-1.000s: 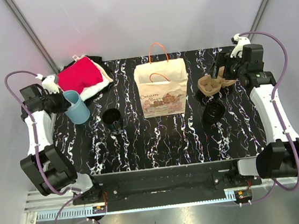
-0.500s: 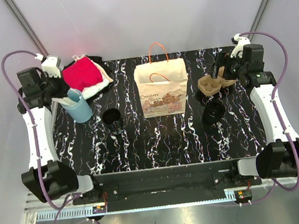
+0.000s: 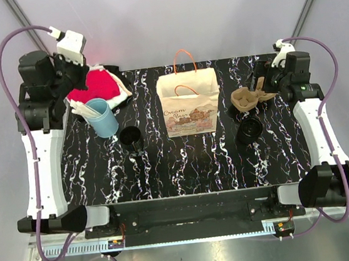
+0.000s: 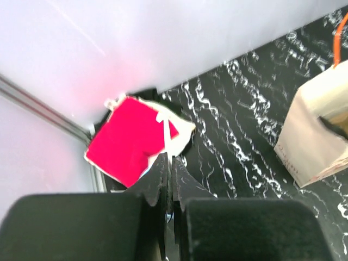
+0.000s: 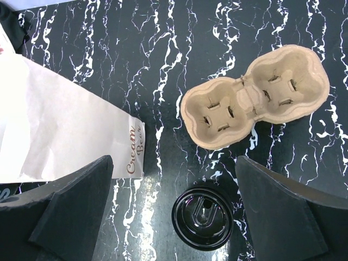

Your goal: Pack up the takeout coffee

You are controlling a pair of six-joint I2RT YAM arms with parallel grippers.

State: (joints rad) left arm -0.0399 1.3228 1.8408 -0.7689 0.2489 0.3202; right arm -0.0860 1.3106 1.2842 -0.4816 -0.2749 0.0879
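Left tool pinched on thin white stick — right tool spread wide, near cup carrier.

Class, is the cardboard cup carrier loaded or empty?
Empty. Both wells of the cup carrier show bare bottoms, with no cup in either.

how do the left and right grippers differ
The left gripper is shut, pinching a thin white stick; the right gripper is wide open and empty. The left holds the stick up near the red cloth; the right hangs over the cup carrier and black lid. Both are off the table.
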